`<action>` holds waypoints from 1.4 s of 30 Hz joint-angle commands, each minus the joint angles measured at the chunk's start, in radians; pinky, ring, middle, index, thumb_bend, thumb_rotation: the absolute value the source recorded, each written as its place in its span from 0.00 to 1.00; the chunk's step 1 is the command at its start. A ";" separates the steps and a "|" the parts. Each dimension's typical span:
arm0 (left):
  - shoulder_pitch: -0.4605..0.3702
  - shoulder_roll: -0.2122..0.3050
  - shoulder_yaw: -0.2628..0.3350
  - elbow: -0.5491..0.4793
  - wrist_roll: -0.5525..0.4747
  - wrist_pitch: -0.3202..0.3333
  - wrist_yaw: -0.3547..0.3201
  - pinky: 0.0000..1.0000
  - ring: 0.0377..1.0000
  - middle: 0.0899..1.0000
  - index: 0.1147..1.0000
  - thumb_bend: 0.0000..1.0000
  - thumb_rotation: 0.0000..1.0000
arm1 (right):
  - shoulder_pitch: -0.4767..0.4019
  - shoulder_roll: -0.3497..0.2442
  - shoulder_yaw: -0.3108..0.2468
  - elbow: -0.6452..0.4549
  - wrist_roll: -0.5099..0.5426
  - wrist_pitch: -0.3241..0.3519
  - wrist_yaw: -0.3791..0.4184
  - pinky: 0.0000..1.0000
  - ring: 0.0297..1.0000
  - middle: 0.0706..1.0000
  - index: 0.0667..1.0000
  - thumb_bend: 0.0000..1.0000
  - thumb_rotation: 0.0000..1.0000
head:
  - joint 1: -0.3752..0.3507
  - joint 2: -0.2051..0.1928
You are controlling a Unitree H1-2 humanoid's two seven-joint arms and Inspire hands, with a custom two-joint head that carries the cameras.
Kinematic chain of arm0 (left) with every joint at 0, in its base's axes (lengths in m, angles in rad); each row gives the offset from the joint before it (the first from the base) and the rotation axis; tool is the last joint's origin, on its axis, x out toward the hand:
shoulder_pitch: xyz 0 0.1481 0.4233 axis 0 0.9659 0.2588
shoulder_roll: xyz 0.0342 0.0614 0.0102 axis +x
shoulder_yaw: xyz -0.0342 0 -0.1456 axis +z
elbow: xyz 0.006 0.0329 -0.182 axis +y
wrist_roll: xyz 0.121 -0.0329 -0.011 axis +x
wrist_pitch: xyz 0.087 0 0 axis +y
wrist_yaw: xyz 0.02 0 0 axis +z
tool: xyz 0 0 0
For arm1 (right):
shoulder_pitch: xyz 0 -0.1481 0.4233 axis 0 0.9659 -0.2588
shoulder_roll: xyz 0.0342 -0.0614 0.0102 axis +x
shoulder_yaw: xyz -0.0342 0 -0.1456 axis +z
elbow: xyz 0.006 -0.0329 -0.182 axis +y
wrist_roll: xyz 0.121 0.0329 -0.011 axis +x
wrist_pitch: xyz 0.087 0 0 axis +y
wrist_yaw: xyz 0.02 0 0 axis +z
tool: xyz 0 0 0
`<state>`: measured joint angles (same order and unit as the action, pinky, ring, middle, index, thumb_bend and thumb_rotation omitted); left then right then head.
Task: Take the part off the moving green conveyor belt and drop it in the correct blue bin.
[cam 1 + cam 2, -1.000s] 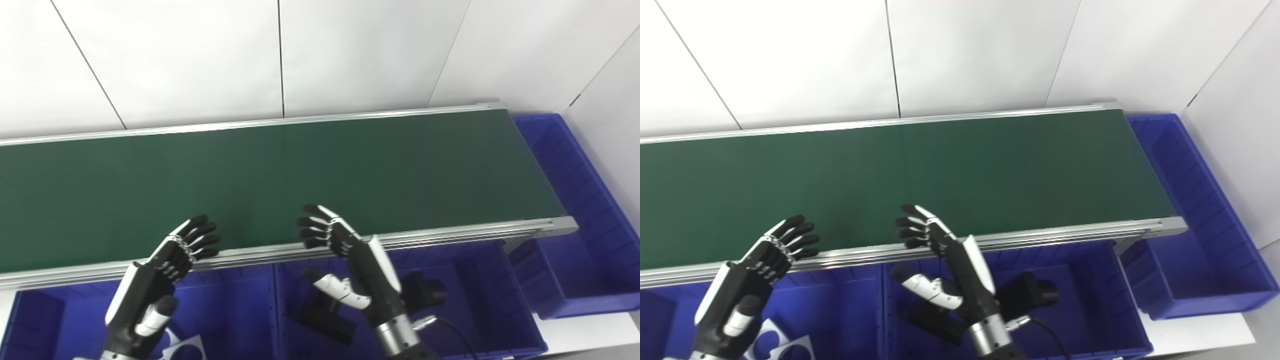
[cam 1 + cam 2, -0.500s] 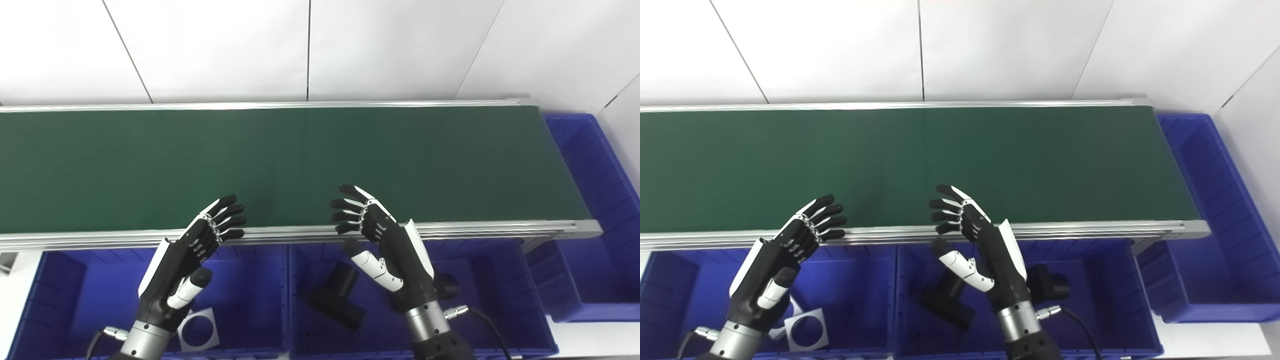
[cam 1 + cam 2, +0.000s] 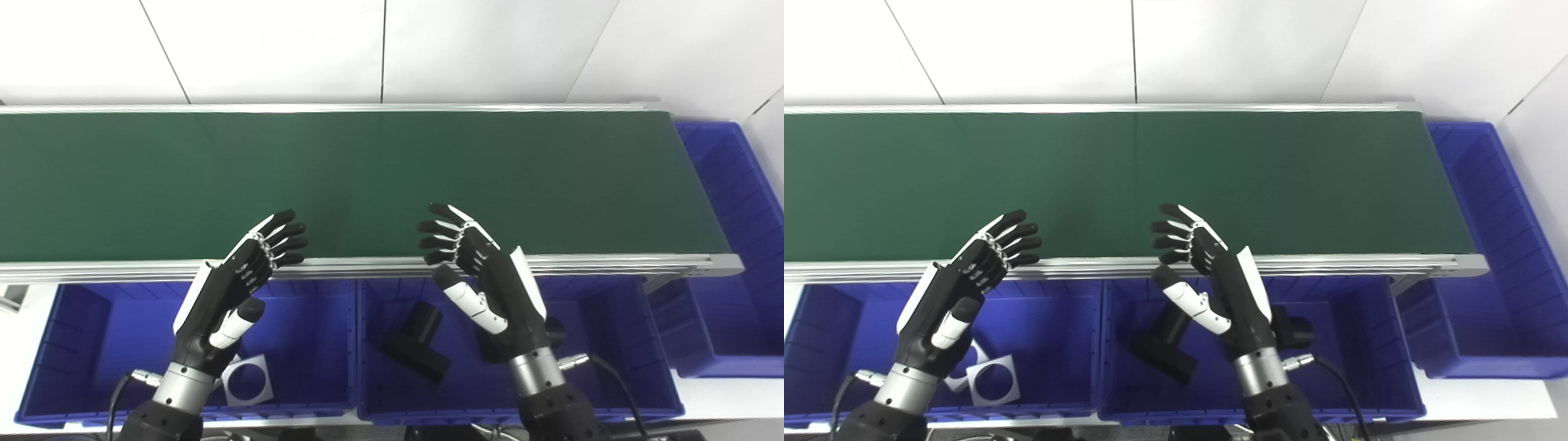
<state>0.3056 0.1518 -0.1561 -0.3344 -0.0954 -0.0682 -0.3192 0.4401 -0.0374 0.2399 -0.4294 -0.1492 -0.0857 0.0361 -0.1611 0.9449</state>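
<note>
Though near fingers (image 3: 450, 214), part (image 3: 416, 350) in bin (image 3: 618, 324).

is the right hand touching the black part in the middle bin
Apart. In the left eye view the right hand is raised and open, and blue bin floor shows between it and the black part.

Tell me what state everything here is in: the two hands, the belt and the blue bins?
Left hand: open, holding nothing.
Right hand: open, holding nothing.
Green conveyor belt: no part on it in view.
Left blue bin: holds white square plates with round holes.
Middle blue bin: holds black parts.
Right-end blue bin: nothing visible inside.
</note>
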 commanded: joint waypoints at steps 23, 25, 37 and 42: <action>0.013 -0.012 -0.001 -0.013 -0.001 -0.028 0.018 0.75 0.79 0.82 0.84 0.91 0.80 | 0.015 -0.004 -0.005 -0.028 0.009 -0.014 0.011 0.63 0.71 0.76 0.85 0.63 0.72 | 0.009 -0.013; 0.014 -0.013 -0.001 -0.010 -0.001 -0.030 0.019 0.76 0.79 0.82 0.84 0.91 0.80 | 0.014 -0.005 -0.007 -0.021 0.008 -0.021 0.010 0.63 0.71 0.76 0.85 0.64 0.72 | 0.011 -0.021; 0.028 -0.023 0.000 0.011 -0.005 -0.061 0.018 0.76 0.80 0.82 0.84 0.92 0.79 | 0.020 -0.017 -0.010 0.005 0.017 -0.057 0.013 0.64 0.71 0.77 0.85 0.61 0.72 | 0.027 -0.065; 0.040 -0.023 0.007 0.012 -0.006 -0.072 0.023 0.76 0.80 0.83 0.84 0.91 0.79 | 0.019 -0.016 -0.004 0.011 0.015 -0.067 0.013 0.63 0.71 0.77 0.85 0.62 0.72 | 0.041 -0.085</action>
<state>0.3420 0.1299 -0.1512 -0.3014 -0.0958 -0.0972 -0.3120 0.4579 -0.0542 0.2326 -0.4022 -0.1417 -0.0905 0.0450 -0.1212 0.8591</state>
